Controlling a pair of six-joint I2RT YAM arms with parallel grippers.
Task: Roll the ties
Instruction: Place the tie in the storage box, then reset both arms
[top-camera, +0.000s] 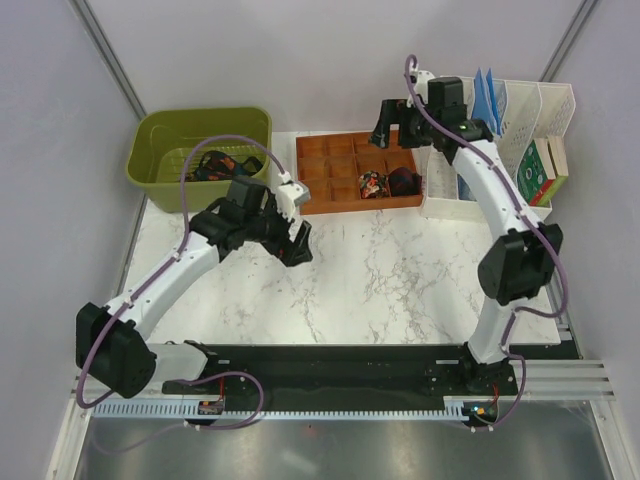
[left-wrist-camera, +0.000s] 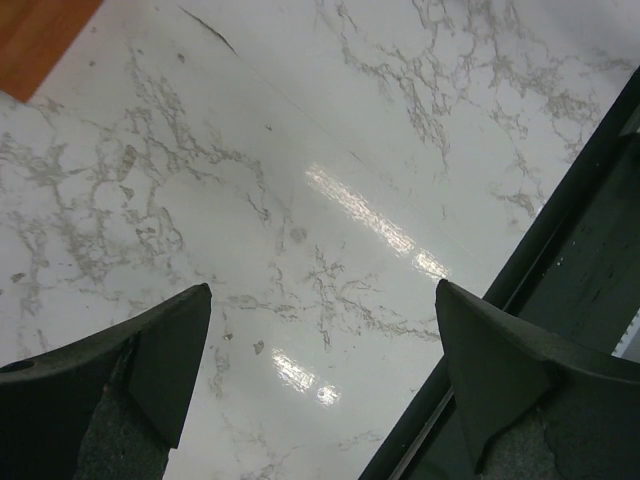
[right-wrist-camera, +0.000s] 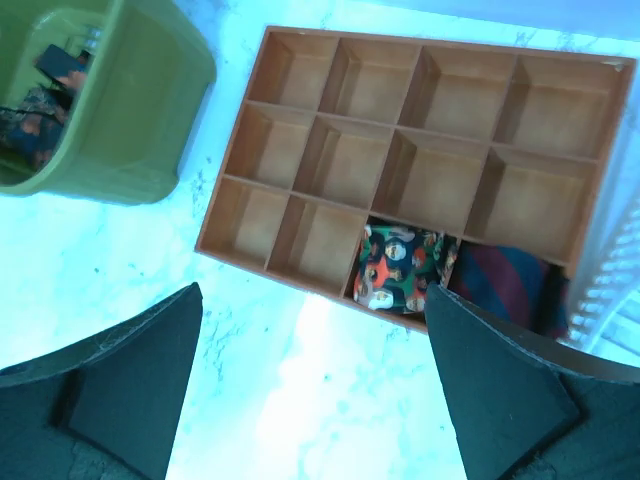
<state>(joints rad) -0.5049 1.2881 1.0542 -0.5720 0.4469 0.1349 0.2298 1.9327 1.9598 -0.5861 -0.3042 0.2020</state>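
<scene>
A speckled rolled tie (top-camera: 371, 184) and a dark rolled tie (top-camera: 404, 181) sit in neighbouring front compartments of the wooden tray (top-camera: 330, 205). In the right wrist view the speckled roll (right-wrist-camera: 400, 268) lies left of the dark striped roll (right-wrist-camera: 505, 285). More ties (top-camera: 215, 165) lie loose in the green bin (top-camera: 160, 185). My right gripper (top-camera: 383, 132) hangs open and empty above the tray's back; its jaws (right-wrist-camera: 312, 350) stand wide apart. My left gripper (top-camera: 296, 243) is open and empty over bare marble (left-wrist-camera: 325, 340), in front of the tray.
A white organizer (top-camera: 500, 105) with blue and green packets stands right of the tray. The green bin (right-wrist-camera: 150, 120) is at the back left. A black base rail (left-wrist-camera: 560, 260) runs along the table's near edge. The tray's corner (left-wrist-camera: 35, 35) shows in the left wrist view.
</scene>
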